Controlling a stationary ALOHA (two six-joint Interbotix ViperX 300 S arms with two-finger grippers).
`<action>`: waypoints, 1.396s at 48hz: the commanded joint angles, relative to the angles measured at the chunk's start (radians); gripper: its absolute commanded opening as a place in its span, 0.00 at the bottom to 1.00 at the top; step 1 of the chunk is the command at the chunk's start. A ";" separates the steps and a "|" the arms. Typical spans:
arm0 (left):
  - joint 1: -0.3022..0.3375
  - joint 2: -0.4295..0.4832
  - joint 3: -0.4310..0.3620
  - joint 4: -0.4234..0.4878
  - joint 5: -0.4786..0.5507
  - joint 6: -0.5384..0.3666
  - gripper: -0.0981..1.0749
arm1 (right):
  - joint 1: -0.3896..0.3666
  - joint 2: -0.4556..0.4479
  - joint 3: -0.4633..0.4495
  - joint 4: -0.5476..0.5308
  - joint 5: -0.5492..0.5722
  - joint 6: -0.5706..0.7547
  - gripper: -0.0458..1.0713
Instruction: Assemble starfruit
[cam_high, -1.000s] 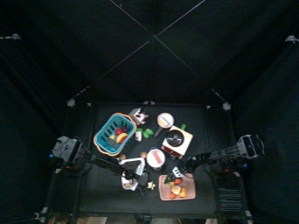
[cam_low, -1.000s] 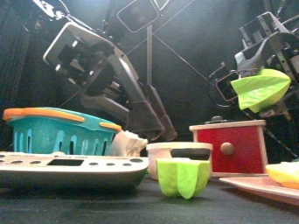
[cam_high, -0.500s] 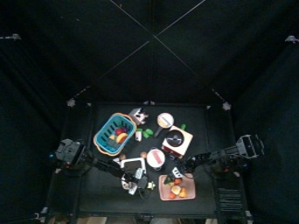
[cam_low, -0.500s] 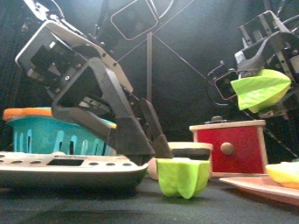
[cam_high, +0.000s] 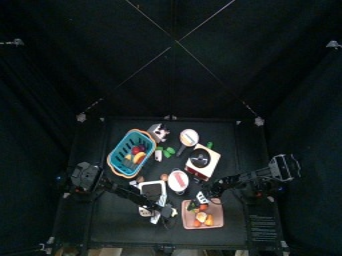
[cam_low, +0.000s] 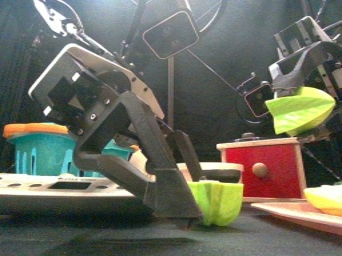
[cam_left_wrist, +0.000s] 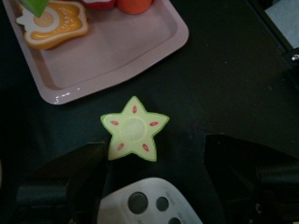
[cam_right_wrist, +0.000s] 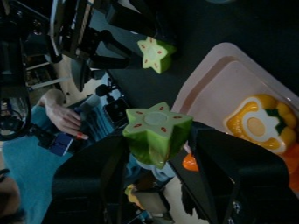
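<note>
Yellow-green starfruit half (cam_left_wrist: 135, 129) beside the pink tray (cam_left_wrist: 140, 48) may skid if the wide-open left gripper (cam_left_wrist: 149, 166) closes off-centre, while the right gripper (cam_right_wrist: 158, 162) holds the other starfruit piece (cam_right_wrist: 158, 131).

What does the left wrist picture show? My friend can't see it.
A star-shaped starfruit piece lies flat on the black table, star face up, between the left gripper's wide-open jaws. Beside it is a pink tray holding toy food, and a white scale sits close by.

Yellow-green starfruit piece (cam_left_wrist: 135, 128), pink tray (cam_left_wrist: 140, 44)
</note>
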 joint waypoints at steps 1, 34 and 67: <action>0.014 -0.003 -0.029 -0.002 -0.006 -0.002 0.94 | 0.002 -0.011 -0.021 -0.002 -0.003 -0.002 0.62; 0.043 -0.021 -0.023 0.002 -0.005 0.002 0.69 | 0.003 -0.009 -0.021 0.000 -0.003 -0.002 0.62; 0.043 -0.117 0.028 0.026 0.038 0.006 0.63 | 0.006 0.015 -0.035 0.000 -0.003 -0.002 0.62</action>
